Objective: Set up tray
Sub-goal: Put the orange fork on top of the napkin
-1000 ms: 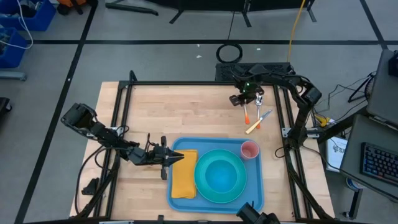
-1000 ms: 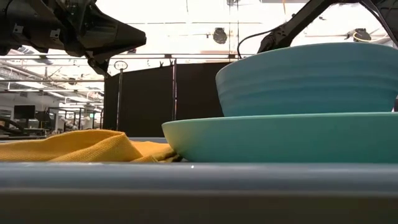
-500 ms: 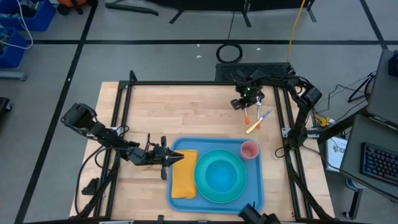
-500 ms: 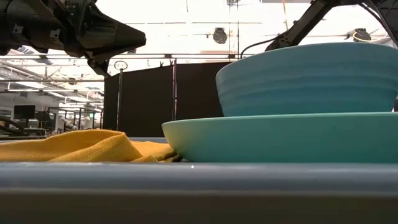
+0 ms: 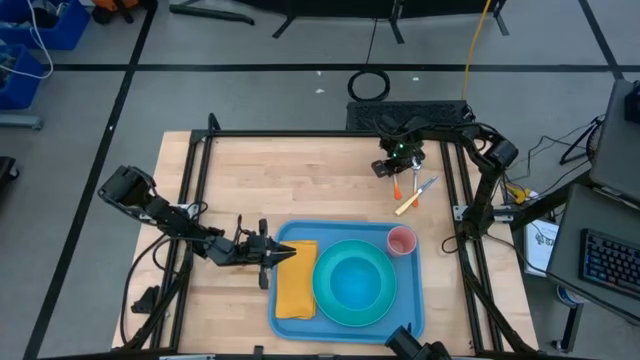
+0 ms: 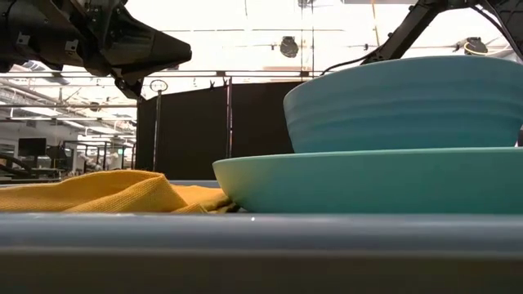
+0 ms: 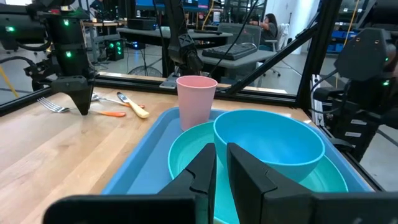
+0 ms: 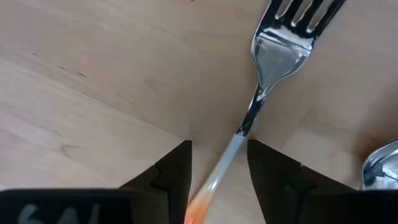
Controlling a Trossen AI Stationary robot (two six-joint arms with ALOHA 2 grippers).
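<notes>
- Blue plastic tray (image 5: 283, 325) lies at the table's near edge, holding a yellow cloth (image 5: 295, 280), a teal plate (image 5: 322, 300) with a bowl (image 5: 355, 280) on it, and a pink cup (image 5: 401, 241).
- Beyond the tray, the right gripper (image 5: 397, 166) hangs over an orange-handled fork (image 8: 264, 71), its fingers spread to either side of the thin handle; a shut that lands off-centre could skid or spin the fork.
- Just beside the fork lies other cutlery (image 5: 415, 193), likely nudged by a wide sweep.
- At the tray's left rim, the left gripper (image 5: 284, 254) waits with fingers nearly closed, holding nothing.
- Bare wood beyond the tray leaves open room; the cup guards its far right corner.
</notes>
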